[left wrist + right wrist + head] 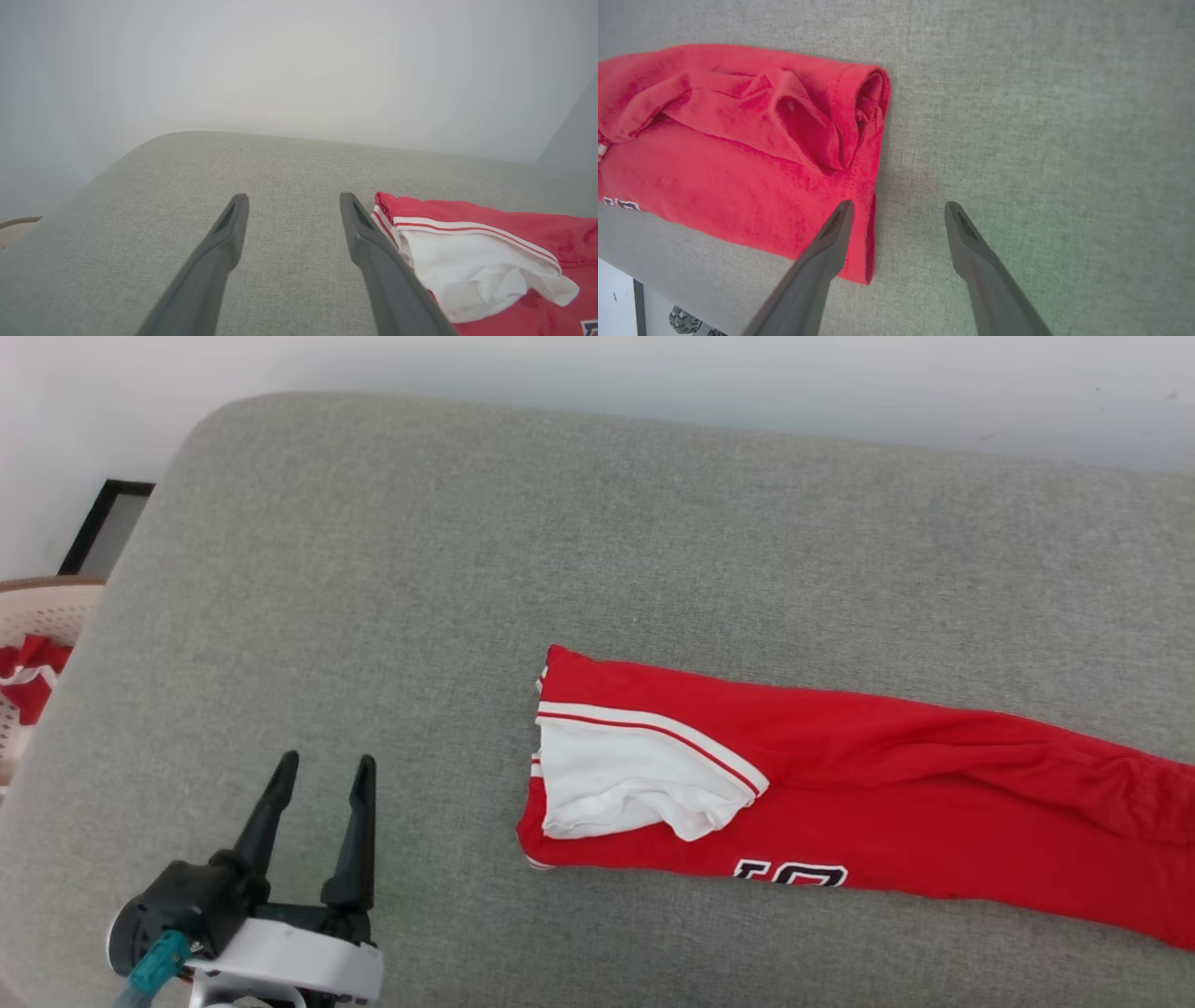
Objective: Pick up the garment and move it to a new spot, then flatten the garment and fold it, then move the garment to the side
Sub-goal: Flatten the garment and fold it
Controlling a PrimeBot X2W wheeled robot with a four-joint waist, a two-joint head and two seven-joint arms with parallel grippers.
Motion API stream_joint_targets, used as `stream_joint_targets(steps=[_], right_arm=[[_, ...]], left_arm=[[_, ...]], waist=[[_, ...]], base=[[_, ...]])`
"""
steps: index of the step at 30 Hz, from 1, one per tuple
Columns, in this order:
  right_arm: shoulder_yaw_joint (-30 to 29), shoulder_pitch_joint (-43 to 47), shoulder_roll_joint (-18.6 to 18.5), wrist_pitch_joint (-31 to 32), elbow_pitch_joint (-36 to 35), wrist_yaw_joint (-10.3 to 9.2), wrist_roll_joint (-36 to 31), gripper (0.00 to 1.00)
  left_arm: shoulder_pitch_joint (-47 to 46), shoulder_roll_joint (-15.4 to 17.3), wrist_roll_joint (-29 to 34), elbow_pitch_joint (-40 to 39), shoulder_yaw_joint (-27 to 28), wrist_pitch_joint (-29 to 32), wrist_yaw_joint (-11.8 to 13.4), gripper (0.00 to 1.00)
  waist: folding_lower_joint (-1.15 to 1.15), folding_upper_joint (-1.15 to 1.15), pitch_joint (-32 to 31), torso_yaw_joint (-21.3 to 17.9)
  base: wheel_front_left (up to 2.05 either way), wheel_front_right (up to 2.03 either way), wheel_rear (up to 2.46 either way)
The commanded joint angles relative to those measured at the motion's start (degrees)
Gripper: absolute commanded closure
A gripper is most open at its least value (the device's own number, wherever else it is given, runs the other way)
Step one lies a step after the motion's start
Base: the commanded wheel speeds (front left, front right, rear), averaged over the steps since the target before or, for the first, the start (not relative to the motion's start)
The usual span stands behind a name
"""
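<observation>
Surface: grey woven-fabric cushion (373,569), white wall (653,364) behind.
Left end effector (328,759): released, empty, beside the sleeve end of the red jersey garment (887,775) with its white, stripe-trimmed sleeve.
Right end effector (899,204): released, empty, one finger over the garment's hem corner.
Garment: long folded strip lying on the cushion.
Writing: black white-outlined characters (789,873), cut off at the fold, unreadable.

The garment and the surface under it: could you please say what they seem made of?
Garment: soft matte cloth, probably a knit; it creases and folds limply. Surface: grey woven upholstery, matte; a fine weave shows, and its rounded corner looks padded.
</observation>
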Motion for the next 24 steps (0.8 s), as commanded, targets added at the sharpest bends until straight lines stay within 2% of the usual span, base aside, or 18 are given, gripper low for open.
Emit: stream_joint_targets(steps=[1,6,11,16,18,20,24], right_arm=[[0.4,-2.2,1.1,2.2,0.9,-0.10,-1.3,0.00],[0.6,-8.4,7.0,8.3,6.8,-0.10,-6.0,0.00],[1.7,-12.5,14.1,15.4,13.4,-0.09,-12.9,0.00],[-0.2,-12.6,18.6,18.6,15.8,-0.08,-17.9,0.00],[-1.6,-12.3,19.9,18.7,15.3,-0.07,-19.6,0.55],[-3.5,-12.0,21.3,18.3,14.5,-0.03,-20.4,1.00],[-7.4,-11.5,23.1,17.9,12.2,0.16,-22.9,1.00]], left_arm=[[0.4,-0.6,2.6,-0.4,0.8,-0.1,-0.2,0.00],[-0.6,-4.1,5.0,-0.1,2.7,-0.1,-0.4,0.00],[-1.6,-4.4,5.8,0.5,1.6,-0.1,-0.4,0.00],[-1.3,-4.7,5.7,0.9,1.6,-0.1,-0.4,0.00],[-1.0,-4.6,5.9,0.9,1.8,-0.1,-0.5,0.00],[-0.8,-4.6,6.0,0.8,2.0,-0.1,-0.5,0.00],[-0.9,-4.2,6.3,0.6,2.3,-0.1,-0.5,0.00]], waist=[[0.00,0.00,0.3,0.4],[0.00,0.00,1.2,1.5],[0.00,0.00,1.8,2.8],[0.00,0.00,1.9,3.3],[0.00,0.00,2.0,3.2],[0.00,0.00,2.0,2.9],[0.00,0.00,2.2,1.8]], base=[[0.00,0.00,0.00],[0.00,0.00,0.00],[0.00,0.00,0.00],[0.00,0.00,0.00],[0.00,0.00,0.00],[0.00,0.00,0.00],[0.00,0.00,0.00]])
